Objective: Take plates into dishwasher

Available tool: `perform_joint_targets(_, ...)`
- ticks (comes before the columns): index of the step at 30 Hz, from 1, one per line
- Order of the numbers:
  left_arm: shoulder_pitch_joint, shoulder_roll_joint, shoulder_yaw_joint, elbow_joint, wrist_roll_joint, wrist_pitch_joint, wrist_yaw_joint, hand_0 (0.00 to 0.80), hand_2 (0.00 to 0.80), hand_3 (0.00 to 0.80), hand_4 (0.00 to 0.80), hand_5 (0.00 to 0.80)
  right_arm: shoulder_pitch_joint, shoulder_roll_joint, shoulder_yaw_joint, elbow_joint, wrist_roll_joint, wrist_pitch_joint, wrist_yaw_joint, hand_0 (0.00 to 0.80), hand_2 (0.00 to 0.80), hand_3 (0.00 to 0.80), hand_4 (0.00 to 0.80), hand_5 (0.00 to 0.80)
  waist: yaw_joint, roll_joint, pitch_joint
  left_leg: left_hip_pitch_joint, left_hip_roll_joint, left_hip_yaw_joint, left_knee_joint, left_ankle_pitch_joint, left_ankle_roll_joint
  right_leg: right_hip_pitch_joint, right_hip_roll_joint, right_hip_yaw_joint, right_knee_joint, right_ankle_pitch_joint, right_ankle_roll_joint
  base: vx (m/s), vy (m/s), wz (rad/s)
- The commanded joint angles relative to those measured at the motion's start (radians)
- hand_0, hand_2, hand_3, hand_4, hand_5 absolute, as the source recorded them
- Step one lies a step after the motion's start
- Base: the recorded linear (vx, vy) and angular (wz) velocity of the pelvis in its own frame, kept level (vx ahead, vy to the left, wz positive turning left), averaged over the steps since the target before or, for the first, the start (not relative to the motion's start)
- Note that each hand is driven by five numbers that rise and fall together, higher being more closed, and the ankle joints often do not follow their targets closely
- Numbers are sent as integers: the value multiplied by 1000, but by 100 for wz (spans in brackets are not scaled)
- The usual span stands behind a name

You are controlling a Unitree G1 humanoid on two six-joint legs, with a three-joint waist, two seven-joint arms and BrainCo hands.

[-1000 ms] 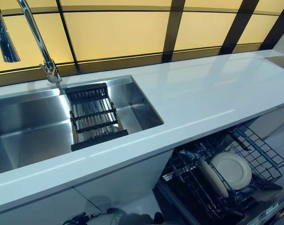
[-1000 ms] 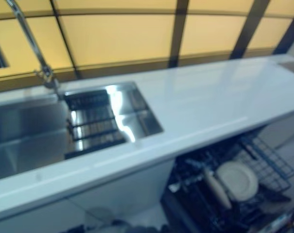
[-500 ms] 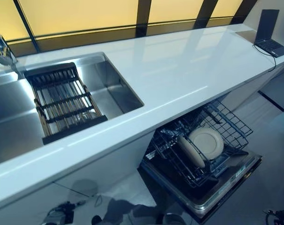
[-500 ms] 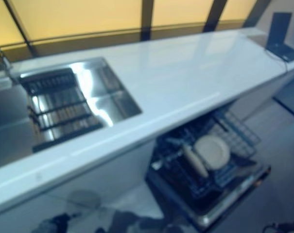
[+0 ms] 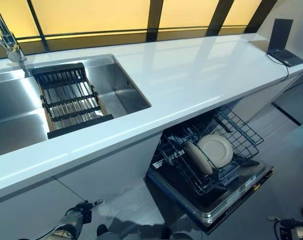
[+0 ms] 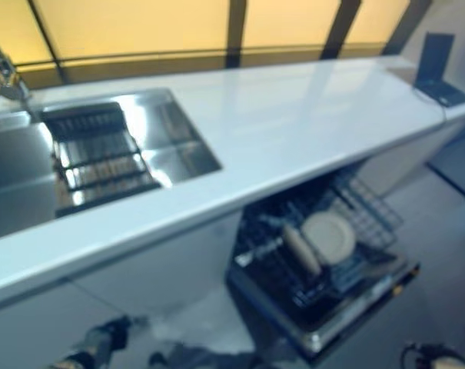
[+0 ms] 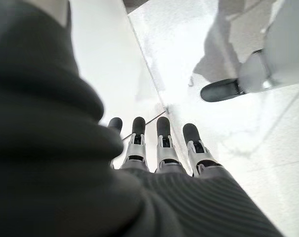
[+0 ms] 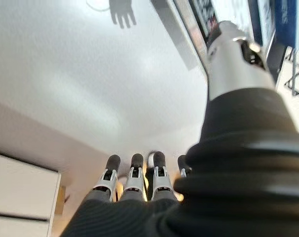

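Observation:
Two white plates (image 5: 215,149) stand upright in the wire rack (image 5: 241,132) of the open dishwasher, under the white counter at the right. The rack is pulled out over the lowered door (image 5: 226,202). My left hand (image 5: 74,219) hangs low by the cabinet front at the lower left. In the left wrist view its fingers (image 7: 162,140) are straight and hold nothing. My right hand (image 5: 293,233) hangs at the lower right, past the dishwasher door. Its fingers (image 8: 134,178) are straight and empty. No plate is in either hand.
A steel sink (image 5: 16,120) is set in the white counter (image 5: 191,75) at the left, with a black drain rack (image 5: 70,97) across it and a tap (image 5: 6,35) behind. An open laptop (image 5: 280,44) stands at the counter's far right end.
The camera has tilted down and shifted, so more floor and both hands now show at the bottom edge. The plates, rack and sink have not moved.

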Motion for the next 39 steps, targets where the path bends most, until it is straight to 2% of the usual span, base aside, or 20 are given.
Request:
perform_joint_targets(1,-24,26,4,34,65,-24,19,0,0,0,0,0,-39,-24,42,20,39,14,25,0,0,0,0,0,7,58,12,17,-43,-18,-126,31,101,13,37,27,85,13,8,-186,-195,-17)
perform_joint_targets(3,-21,35,8,38,64,-28,21,0,0,0,0,0,-32,-15,47,28,35,15,31,0,0,0,0,0,11,62,10,13,-36,-29,-150,55,89,17,52,28,73,-3,1,-136,-167,-14)
perform_joint_targets(5,3,52,38,44,14,-48,22,0,0,0,0,0,-6,-6,44,63,65,15,49,0,0,0,0,0,26,76,11,-38,12,-38,-211,154,30,41,102,32,13,-22,-34,-204,-266,0)
perform_joint_targets(7,26,51,76,36,-33,-50,12,0,0,0,0,0,4,-8,27,78,70,24,65,0,0,0,0,0,27,73,21,-113,43,-32,-211,182,0,73,128,25,-38,-22,-48,-236,-212,10)
perform_joint_targets(8,28,41,92,31,-58,-41,6,0,0,0,0,0,7,-7,21,82,80,32,58,0,0,0,0,0,24,75,26,-113,40,-23,-211,176,5,76,140,28,-50,-22,-58,-312,-140,3)
perform_joint_targets(10,24,17,101,31,-93,-38,-10,0,0,0,0,0,8,-3,19,96,107,46,38,0,0,0,0,0,12,74,35,-72,19,16,-128,140,21,59,142,7,-64,-6,-81,-355,-100,18)
perform_joint_targets(12,17,-29,98,22,-99,-32,-20,0,0,0,0,0,20,11,-3,113,175,34,13,0,0,0,0,0,-11,44,35,-39,-17,37,159,-60,51,44,111,-44,-94,25,-96,-432,-120,82)
perform_joint_targets(13,21,-49,101,22,-88,-31,-26,0,0,0,0,0,23,13,-15,112,181,29,5,0,0,0,0,0,-18,29,33,-23,-48,15,279,-89,73,10,100,-43,-91,52,-110,-471,-90,100)
perform_joint_targets(16,36,-75,112,41,-60,-20,-29,0,0,0,0,0,37,0,-40,106,151,32,3,0,0,0,0,0,-43,37,13,51,-105,-59,394,-124,72,-39,118,-15,-74,65,-122,-281,26,14)
perform_joint_targets(17,38,-78,117,49,-54,-21,-33,0,0,0,0,0,42,-14,-41,97,118,46,10,0,0,0,0,0,-58,59,3,130,-142,-103,315,-144,68,-85,138,-16,-42,64,-122,-335,199,19)
perform_joint_targets(18,37,-78,98,40,-67,-4,-24,0,0,0,0,0,42,-30,-30,94,111,50,11,0,0,0,0,0,-74,104,-6,243,-158,-141,72,-130,57,-119,184,-26,-1,50,-121,-311,212,42)
perform_joint_targets(19,29,-79,85,41,-70,-6,-20,0,0,0,0,0,40,-38,-30,90,117,52,10,0,0,0,0,0,-77,112,-2,264,-190,-148,-22,-155,71,-135,185,-40,11,53,-112,-411,174,32)
perform_joint_targets(22,-1,-72,62,53,-58,-41,-7,0,0,0,0,0,21,-22,-23,92,150,60,1,0,0,0,0,0,-75,88,26,225,-249,-177,-37,-223,110,-220,148,-57,2,132,-69,-414,55,78)
perform_joint_targets(25,9,-61,64,51,-67,-74,-1,0,0,0,0,0,3,-36,-16,112,156,96,10,0,0,0,0,0,-57,80,47,227,-255,-169,-76,-212,113,-224,131,-84,-49,185,-35,-273,50,31)
perform_joint_targets(28,26,-39,55,49,-50,-63,1,0,0,0,0,0,11,-44,-31,124,149,86,28,0,0,0,0,0,-54,74,54,224,-257,-174,-95,-188,119,-226,128,-70,-135,239,-7,-134,25,3)
perform_joint_targets(30,32,-17,54,58,-38,-33,-4,0,0,0,0,0,29,-30,-41,115,168,80,23,0,0,0,0,0,-65,76,50,221,-245,-199,-116,-161,125,-236,131,2,-123,247,-1,-77,-38,3)
perform_joint_targets(33,55,10,80,76,-45,-12,-23,0,0,0,0,0,51,10,-59,124,185,62,20,0,0,0,0,0,-49,82,37,196,-218,-168,-132,-122,133,-214,90,13,-47,224,-3,-159,-134,1)
perform_joint_targets(37,104,26,133,91,-97,7,-59,0,0,0,0,0,81,90,-82,134,279,38,24,0,0,0,0,0,1,105,12,141,-161,-175,-115,-85,137,-127,-17,86,48,200,-21,-161,-250,-35)
perform_joint_targets(38,105,27,134,92,-100,7,-59,0,0,0,0,0,82,92,-82,134,282,37,23,0,0,0,0,0,2,105,12,140,-159,-175,-110,-89,137,-124,-20,86,49,198,-21,-108,-330,-10)
perform_joint_targets(39,114,22,144,101,-122,3,-59,0,0,0,0,0,81,111,-83,139,302,31,18,0,0,0,0,0,14,105,9,125,-144,-174,-85,-99,136,-109,-59,87,55,209,-23,-89,-327,13)
